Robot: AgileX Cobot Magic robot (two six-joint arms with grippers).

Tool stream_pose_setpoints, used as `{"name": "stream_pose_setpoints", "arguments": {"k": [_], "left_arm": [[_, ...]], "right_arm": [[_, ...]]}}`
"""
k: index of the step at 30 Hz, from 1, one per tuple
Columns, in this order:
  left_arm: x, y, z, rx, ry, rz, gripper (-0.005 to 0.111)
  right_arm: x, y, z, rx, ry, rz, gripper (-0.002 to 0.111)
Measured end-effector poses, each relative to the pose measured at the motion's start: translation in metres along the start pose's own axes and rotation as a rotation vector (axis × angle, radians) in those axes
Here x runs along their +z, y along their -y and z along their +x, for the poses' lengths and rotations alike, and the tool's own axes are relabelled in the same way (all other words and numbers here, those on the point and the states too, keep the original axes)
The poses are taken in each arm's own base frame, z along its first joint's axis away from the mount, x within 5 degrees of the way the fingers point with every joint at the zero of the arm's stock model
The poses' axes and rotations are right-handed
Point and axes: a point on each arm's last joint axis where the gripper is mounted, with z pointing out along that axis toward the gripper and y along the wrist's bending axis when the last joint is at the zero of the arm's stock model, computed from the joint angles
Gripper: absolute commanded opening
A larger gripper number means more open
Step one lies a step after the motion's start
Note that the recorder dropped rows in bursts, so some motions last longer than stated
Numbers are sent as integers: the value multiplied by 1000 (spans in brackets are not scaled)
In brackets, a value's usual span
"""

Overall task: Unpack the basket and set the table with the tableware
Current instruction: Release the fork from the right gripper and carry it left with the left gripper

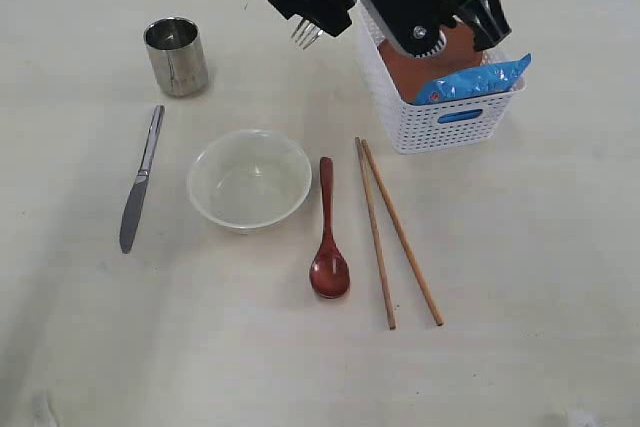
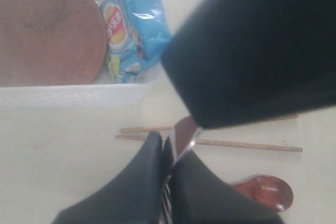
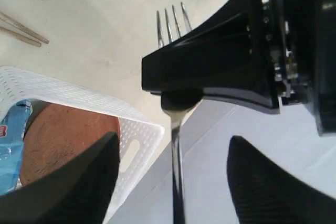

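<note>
You are holding the fork [image 3: 169, 24] in the left tool [image 1: 322, 19], which is clamping shut on the upper handle, with the tines pointing out over the worktop [image 1: 520, 277] just beside the basket [image 1: 440, 122]. The right tool [image 3: 173, 145] is standing with its jaws wide apart on either side of the handle's lower end and is gripping nothing. In my judgement you are completing a hand-over, so draw the right tool straight back off the handle before the left arm travels, or the fork risks being knocked askew. Carry it low and level towards the place setting, passing between the cup [image 1: 177, 55] and the bowl [image 1: 250, 179] without brushing either. Judging by the layout, a bare strip near the knife [image 1: 140, 182] is looking suitable; align the fork with the knife, bring it down until it is almost lying flat, then release. The spoon [image 1: 328, 232] and chopsticks [image 1: 398, 232] are lying to the bowl's right. The plate [image 1: 432, 59] is waiting in the basket beside the crisp packet [image 1: 472, 80].
</note>
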Motion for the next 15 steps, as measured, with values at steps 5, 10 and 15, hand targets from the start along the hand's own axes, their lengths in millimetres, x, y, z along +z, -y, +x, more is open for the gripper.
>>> {"name": "stream_pose_setpoints", "arguments": {"k": [5,10,15], "left_arm": [[0,0,0,-31,4,2,0],[9,-1,8,-126,1,31,0],[13,-9,34,-279,45,88,0]], "right_arm": [[-15,4,1,28,-10,44,59],[-76,16,5,172,-43,253,59],[-136,18,6,306,-46,444,59]]}}
